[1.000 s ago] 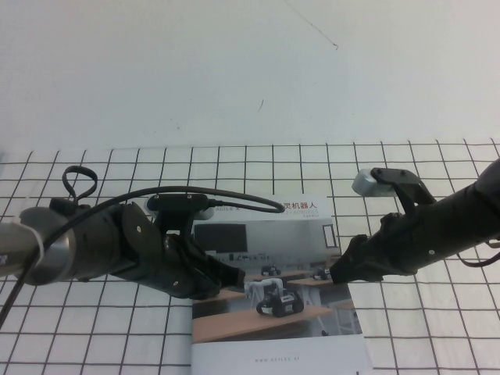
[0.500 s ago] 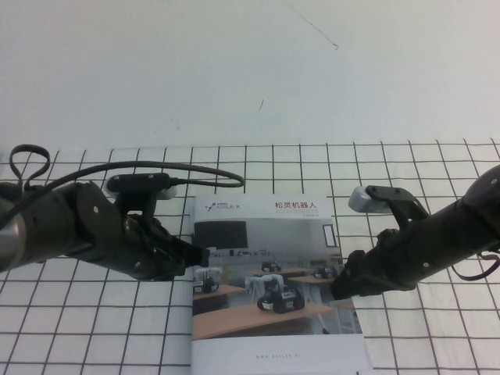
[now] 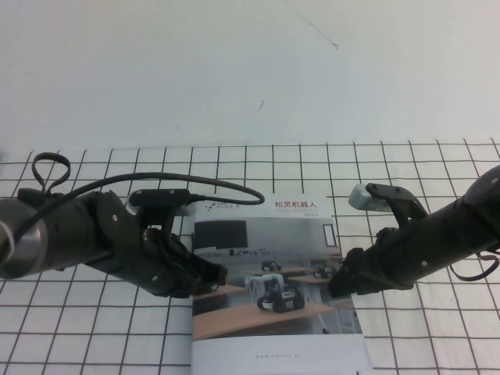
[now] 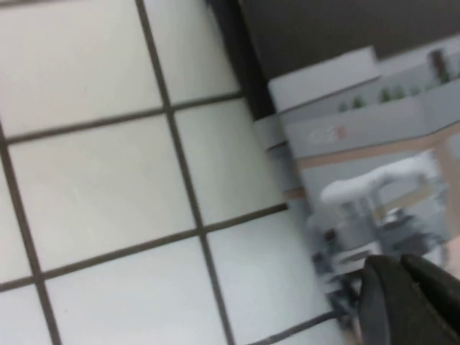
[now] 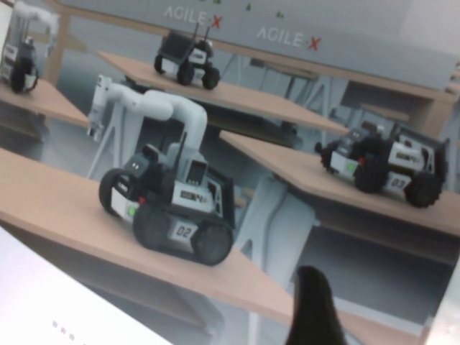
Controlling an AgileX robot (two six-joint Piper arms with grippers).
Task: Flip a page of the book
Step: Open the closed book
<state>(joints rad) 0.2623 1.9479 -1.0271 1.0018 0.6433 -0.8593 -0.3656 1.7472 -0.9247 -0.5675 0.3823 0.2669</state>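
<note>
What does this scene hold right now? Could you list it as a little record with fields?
Surface: white table with a black grid
Book: thin glossy white booklet, lying flat and closed, cover photo of small robots on desks facing up
Page: cover leaf, not yet lifted
Left gripper: low over the booklet's left edge; one dark fingertip shows over the cover
Right gripper: open, low at the booklet's right edge, holding nothing
Task status: page not turned yet

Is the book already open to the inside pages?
No, the book lies shut on the grid table, cover photo of little robots facing up.
</note>
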